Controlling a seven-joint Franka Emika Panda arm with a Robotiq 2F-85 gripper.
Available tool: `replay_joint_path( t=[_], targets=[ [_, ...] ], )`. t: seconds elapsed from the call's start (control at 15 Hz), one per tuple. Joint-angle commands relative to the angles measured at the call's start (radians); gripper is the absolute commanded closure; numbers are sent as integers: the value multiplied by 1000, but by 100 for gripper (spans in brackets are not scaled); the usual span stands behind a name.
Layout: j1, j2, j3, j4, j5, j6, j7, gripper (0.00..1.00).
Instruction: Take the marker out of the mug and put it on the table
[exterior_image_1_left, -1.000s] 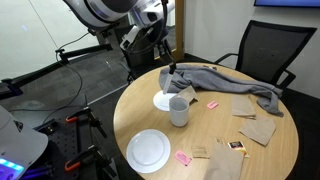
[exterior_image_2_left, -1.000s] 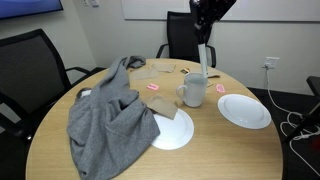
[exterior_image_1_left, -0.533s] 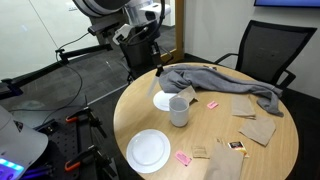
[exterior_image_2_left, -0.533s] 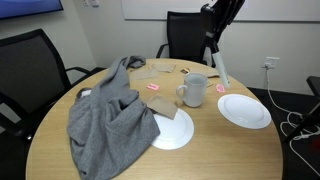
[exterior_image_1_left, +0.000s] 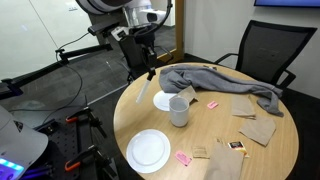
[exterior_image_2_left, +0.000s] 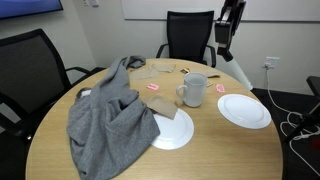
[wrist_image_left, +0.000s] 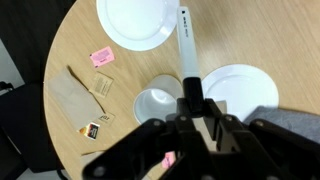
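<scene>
We find the pincer (exterior_image_1_left: 150, 70) pressed together on one end of the marker (exterior_image_1_left: 145, 88), left of centre in the upper half of an exterior view. The marker shows as a white stick. It hangs tilted down and to the left from the fingers, in the air, clear of the mug (exterior_image_1_left: 179, 110). In an exterior view the pincer (exterior_image_2_left: 226, 55) sits at upper right, and the marker (exterior_image_2_left: 238, 72) slants down to the right, above the far right part of the counter (exterior_image_2_left: 60, 135). Its free end does not touch the wood.

In the wrist view the pincer (wrist_image_left: 191, 92) comes in from the bottom centre. The marker (wrist_image_left: 186, 45) runs straight up the frame from its fingers, with a dark label near its far end.

The mug (wrist_image_left: 157, 103) stands upright on the counter (exterior_image_1_left: 215, 128), just left of the fingers in the wrist view, and we see nothing in it. In an exterior view the mug (exterior_image_2_left: 195, 90) is right of centre.

One white plate (exterior_image_1_left: 148, 150) lies at lower centre. A second white plate (exterior_image_1_left: 163, 101) lies just beside the mug, partly under a grey cloth (exterior_image_1_left: 225, 85) that is spread across the far side. Brown napkins (exterior_image_1_left: 258, 125) and pink packets (exterior_image_1_left: 183, 158) lie scattered on the wood. A black chair (exterior_image_1_left: 265, 55) stands behind the counter.
</scene>
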Motion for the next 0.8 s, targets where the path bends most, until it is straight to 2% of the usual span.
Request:
replay_joint_path(
  t=[0.0, 0.33, 0.73],
  targets=[
    [30, 53, -7, 61, 37, -68, -151, 95],
    [51, 113, -6, 85, 16, -74, -283, 95],
    [86, 190, -1, 104, 20, -47, -309, 95]
  ],
)
